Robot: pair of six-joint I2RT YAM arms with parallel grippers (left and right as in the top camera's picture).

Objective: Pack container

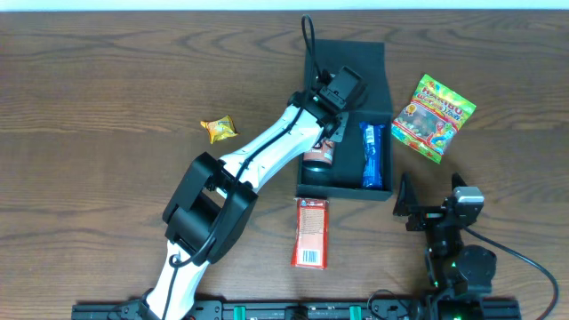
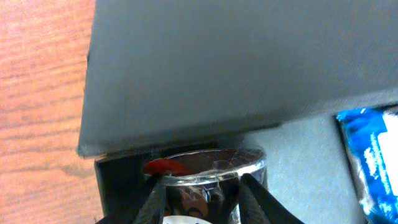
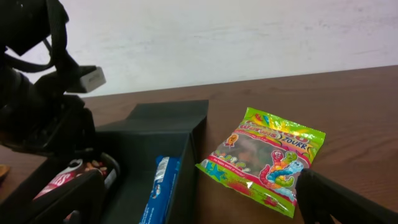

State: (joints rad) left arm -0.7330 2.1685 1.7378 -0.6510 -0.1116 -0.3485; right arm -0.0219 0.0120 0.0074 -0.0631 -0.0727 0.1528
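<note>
Container [image 1: 348, 166] lengthwise near-to-far, flap [image 1: 366, 67] far-end

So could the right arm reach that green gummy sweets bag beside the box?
Probably yes: the glossy green gummy-sweet packet lies flat on the wooden table just ahead of the open right claw, nothing between them.

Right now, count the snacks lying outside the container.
3: a gold candy left of the container, a red packet in front of it, a gummy bag to its right. The arm may hide more.

No text legible, lettering on gummy bag [image 3: 264, 158] blurred, white barcode patch on red packet [image 1: 309, 233]
</note>
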